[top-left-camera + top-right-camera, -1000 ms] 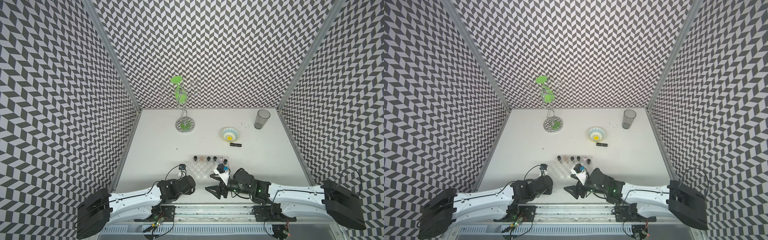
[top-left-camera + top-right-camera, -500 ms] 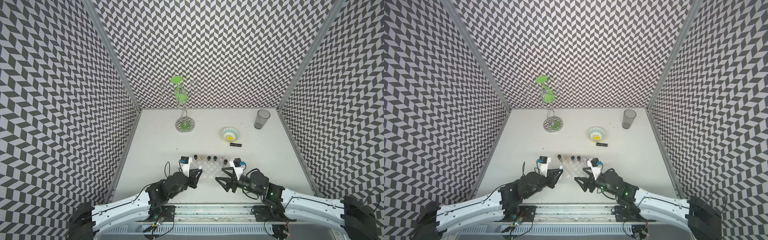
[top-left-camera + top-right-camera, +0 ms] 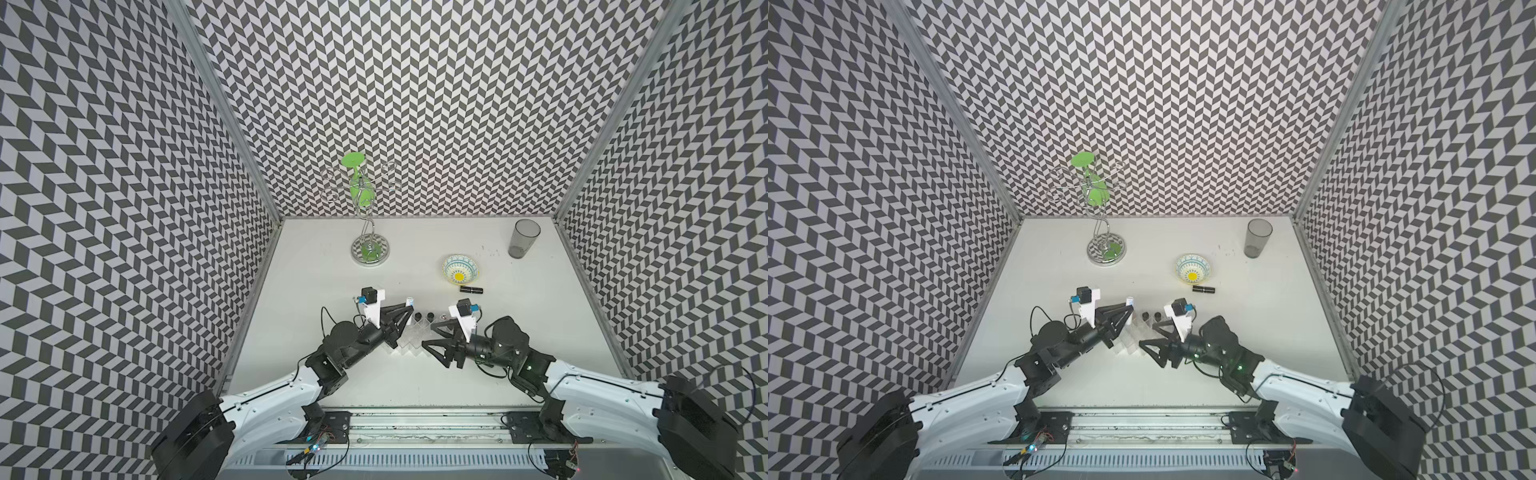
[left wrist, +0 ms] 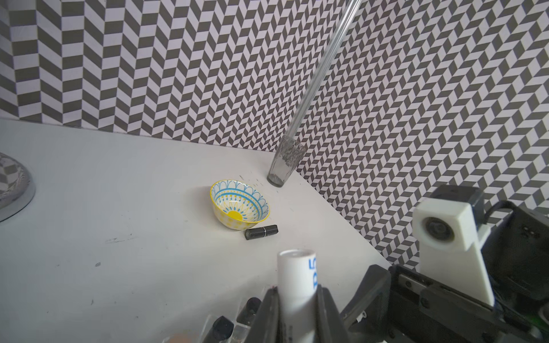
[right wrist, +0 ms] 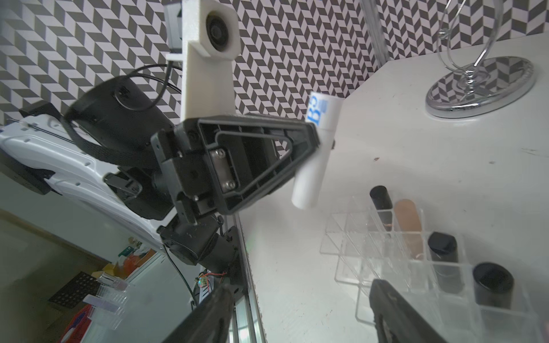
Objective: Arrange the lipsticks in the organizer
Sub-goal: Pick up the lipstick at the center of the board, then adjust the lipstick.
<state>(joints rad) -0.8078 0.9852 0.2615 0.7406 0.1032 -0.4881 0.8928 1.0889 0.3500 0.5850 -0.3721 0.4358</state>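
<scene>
Right wrist view: left gripper (image 5: 322, 139) clenched mid-barrel on white cylindrical plastic lipstick tube with blue print (image 5: 307, 184), tilted over far-left corner of clear acrylic gridded organizer (image 5: 350, 237). Right gripper (image 5: 300, 308) spread, empty. Tube likely light, rigid, slick; mid-barrel hold suits.

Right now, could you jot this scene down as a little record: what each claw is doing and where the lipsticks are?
left claw: shut on the white lipstick, held beside the organizer, not in a cell
right claw: open, empty, near the organizer's opposite end
in the organizer: four black lipsticks, one beige lipstick and one with a silvery top, standing in one row
loose: one black lipstick lying on the table beside the bowl
also there: grey tumbler, far right corner
</scene>
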